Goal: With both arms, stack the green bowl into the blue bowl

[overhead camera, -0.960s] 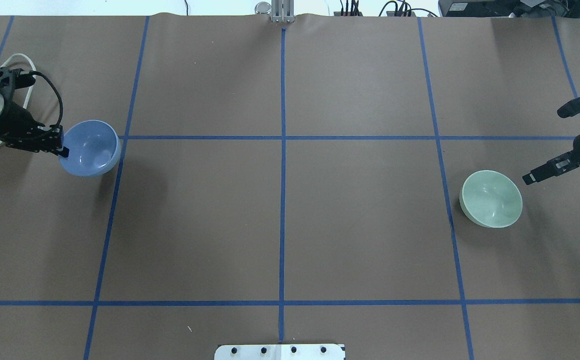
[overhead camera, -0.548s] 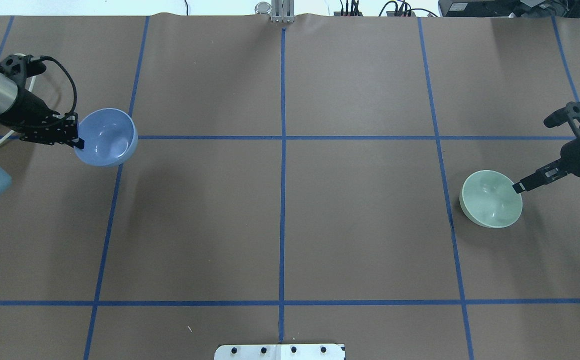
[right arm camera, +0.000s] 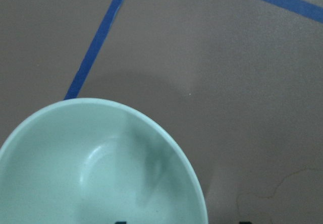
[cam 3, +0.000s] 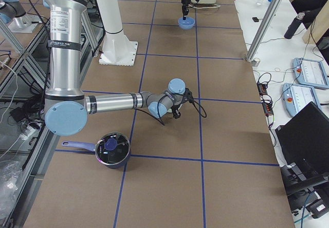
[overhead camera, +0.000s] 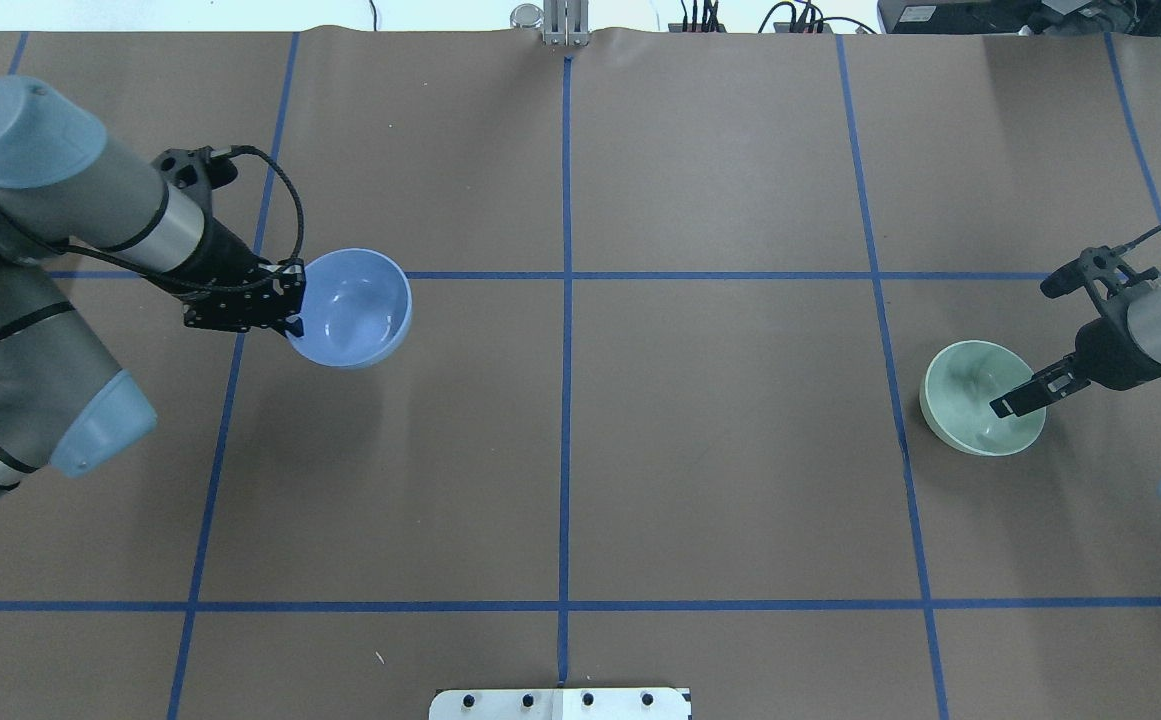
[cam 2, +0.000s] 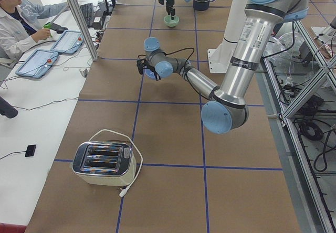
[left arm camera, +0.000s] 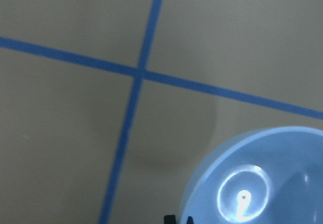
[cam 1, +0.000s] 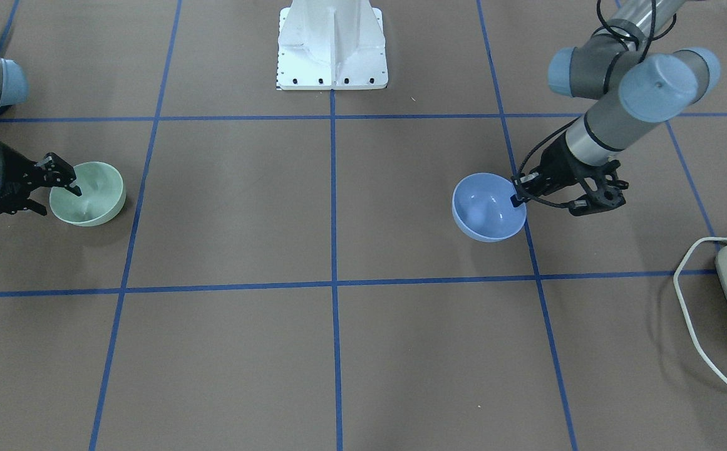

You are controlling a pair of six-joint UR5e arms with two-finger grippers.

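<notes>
Brown-papered counter point(cam 1: 225, 363), front view: right of centre, the left pincer point(cam 1: 517, 195) pinches the blue bowl point(cam 1: 485, 210) by its rim, mouth up, held off the surface. Overhead: the green bowl point(overhead camera: 975, 390) sits upright near the right edge. The right pincer point(overhead camera: 1012, 400) gapes astride its rim, holding nothing. Light, stiff, slick plastic, I judge: grip the rim firmly. Round, no long axis.

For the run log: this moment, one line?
left pincer: shut on blue bowl, lifted | right pincer: open astride green bowl rim | stacked: no
</notes>
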